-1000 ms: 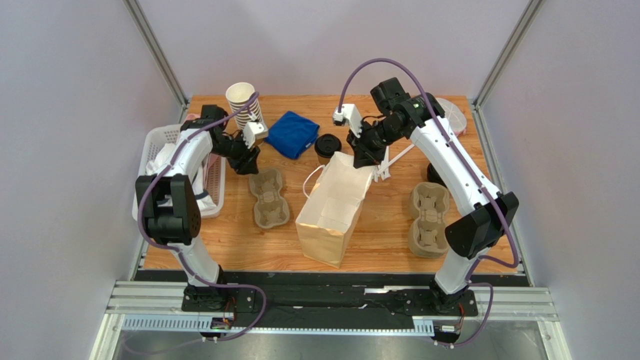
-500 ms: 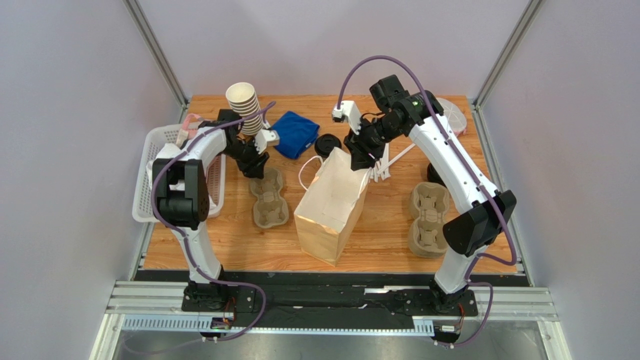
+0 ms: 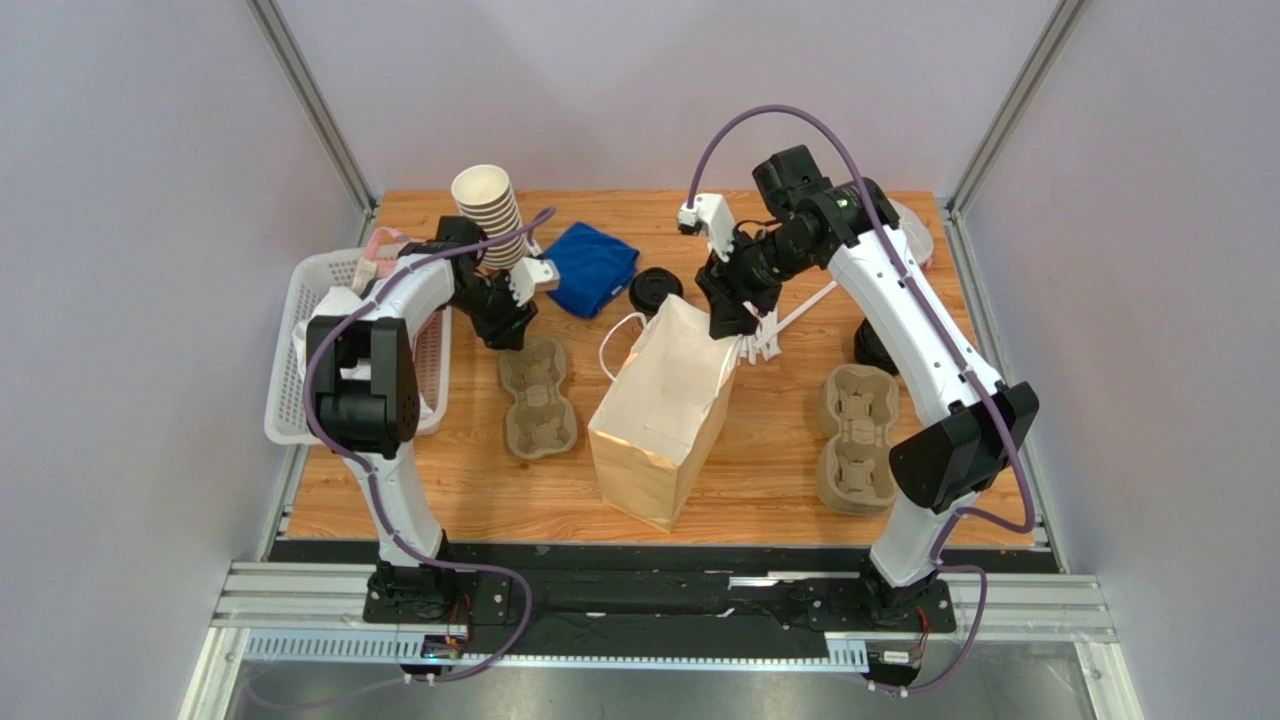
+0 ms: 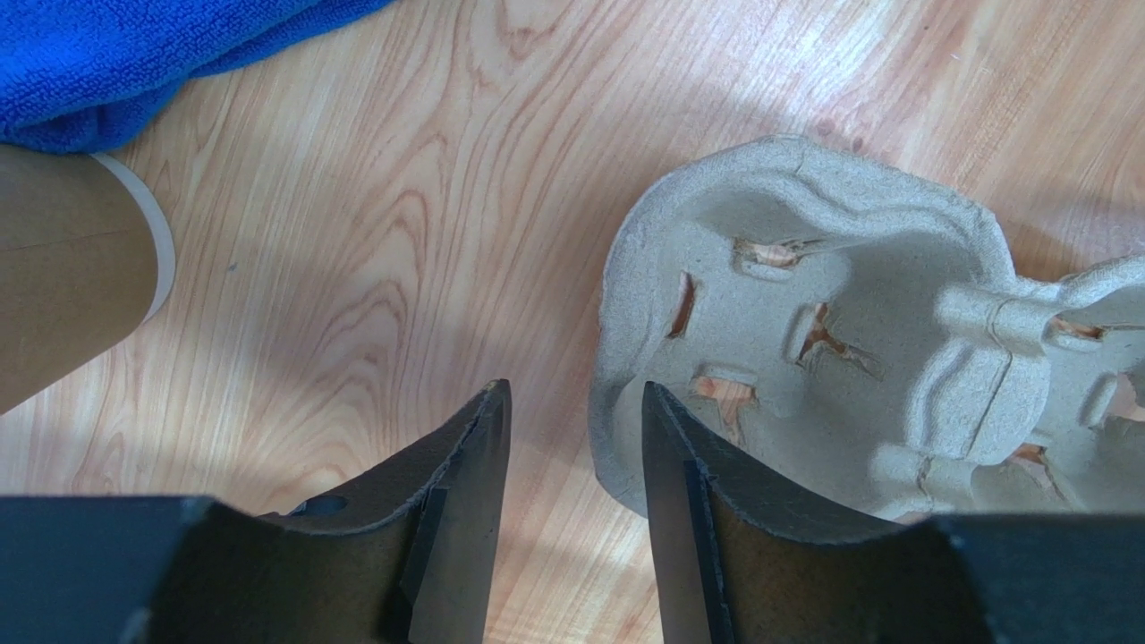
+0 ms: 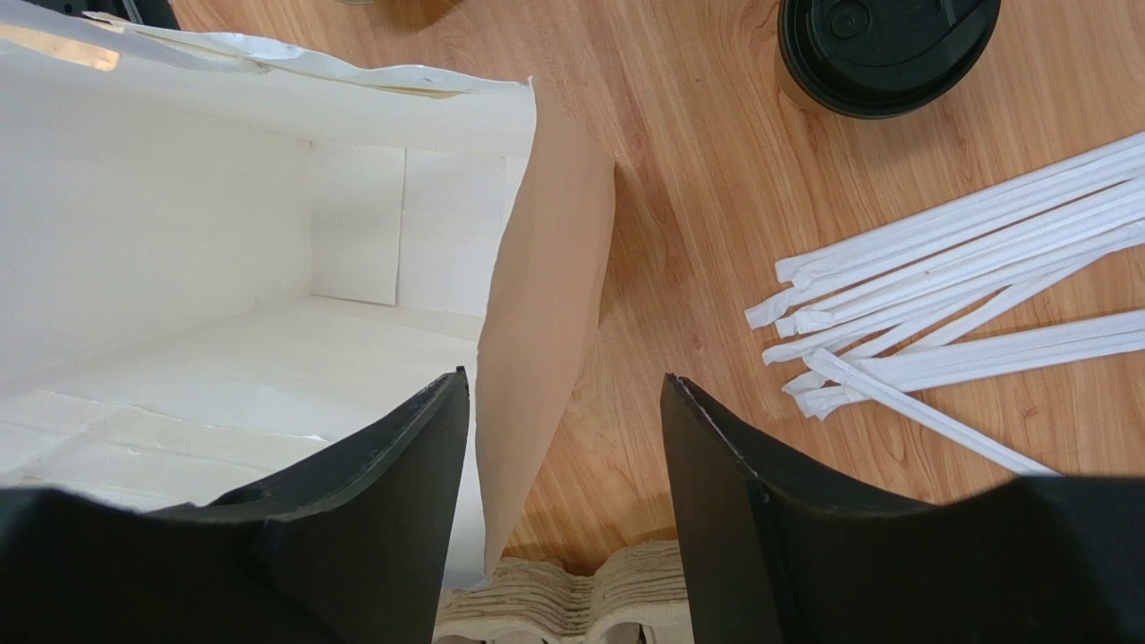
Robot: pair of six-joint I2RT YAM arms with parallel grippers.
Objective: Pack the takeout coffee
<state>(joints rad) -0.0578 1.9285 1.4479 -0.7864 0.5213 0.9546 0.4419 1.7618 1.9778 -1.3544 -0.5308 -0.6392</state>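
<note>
The takeout coffee [image 3: 655, 288], a brown cup under a black lid [image 5: 887, 47], stands at the back of the table just behind the open paper bag [image 3: 661, 413]. My right gripper [image 3: 733, 318] hovers over the bag's far right corner. In the right wrist view it [image 5: 565, 376] is open, its fingers either side of the bag's brown wall [image 5: 544, 269] without pinching it. My left gripper [image 3: 514, 333] hangs open and holds nothing over bare wood at the end of a pulp cup carrier [image 4: 807, 322], left of the bag.
A stack of lidless paper cups [image 3: 490, 213] and a blue cloth [image 3: 589, 267] sit at the back left. A white basket [image 3: 296, 323] stands on the left edge. Wrapped straws [image 5: 941, 295] lie right of the bag, and a carrier stack [image 3: 857, 438] is near right.
My right gripper has opened and let go of the bag's rim. The bag's top has swung a little to the left. My left arm moved right towards the carrier and narrowed its jaws slightly.
</note>
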